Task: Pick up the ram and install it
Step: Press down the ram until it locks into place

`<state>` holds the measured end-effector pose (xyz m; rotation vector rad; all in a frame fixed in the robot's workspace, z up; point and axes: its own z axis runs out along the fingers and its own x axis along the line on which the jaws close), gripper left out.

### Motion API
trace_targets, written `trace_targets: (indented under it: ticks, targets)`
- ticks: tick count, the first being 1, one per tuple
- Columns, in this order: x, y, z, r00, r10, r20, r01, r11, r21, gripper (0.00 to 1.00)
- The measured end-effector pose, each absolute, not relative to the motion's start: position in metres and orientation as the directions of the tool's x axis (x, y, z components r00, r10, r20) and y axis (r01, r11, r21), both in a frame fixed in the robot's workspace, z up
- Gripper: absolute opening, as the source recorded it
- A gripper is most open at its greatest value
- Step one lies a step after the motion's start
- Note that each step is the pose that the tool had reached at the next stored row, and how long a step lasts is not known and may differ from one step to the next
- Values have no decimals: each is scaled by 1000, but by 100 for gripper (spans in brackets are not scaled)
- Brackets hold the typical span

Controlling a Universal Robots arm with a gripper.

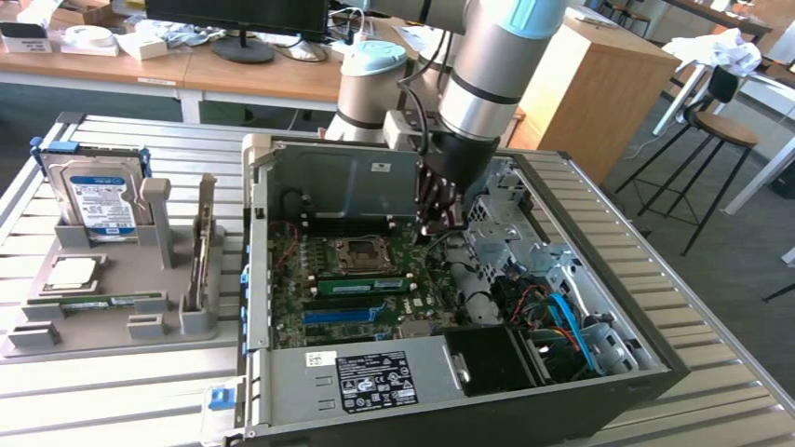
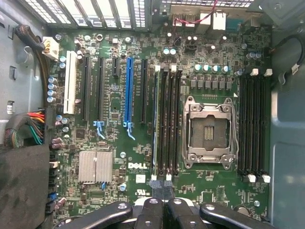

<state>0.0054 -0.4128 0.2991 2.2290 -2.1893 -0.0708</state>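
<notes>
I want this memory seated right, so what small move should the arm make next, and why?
Probably ease the shut gripper straight down to press the long, thin green ram stick home. It already stands on edge in a slot beside the open silver processor socket, the gripper hangs roughly above that slot's end, and I cannot tell whether its latches have snapped.

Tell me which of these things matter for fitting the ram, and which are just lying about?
For the job: ram in a motherboard slot; the arm, jaws shut, over the board; the open computer case.
Lying about: hard drive, processor chip and expansion card on the grey tray; a stool.
</notes>
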Motion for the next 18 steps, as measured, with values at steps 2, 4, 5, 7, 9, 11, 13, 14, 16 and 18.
trace_targets:
  ticks: [2,4,5,7,9,11,13,14,16,18]
  targets:
    - [5,-413,298,18,-1000,-21,-999,-18,43,10]
    - [5,-413,298,17,-1000,-21,-999,-18,43,10]
    - [5,-413,297,18,-1000,-21,-999,-18,43,10]
    - [5,-413,297,17,-1000,-21,-999,-18,43,10]
    - [5,-413,296,18,-1000,-21,-999,-18,43,10]
    - [5,-413,295,17,-1000,-21,-999,-18,43,10]
    - [5,-413,295,18,-1000,-21,-999,-18,43,10]
    - [5,-413,295,18,-1000,-21,-999,-18,43,10]
    - [5,-413,294,18,-1000,-21,-999,-18,43,10]
    - [5,-413,293,17,-1000,-21,-999,-18,43,10]
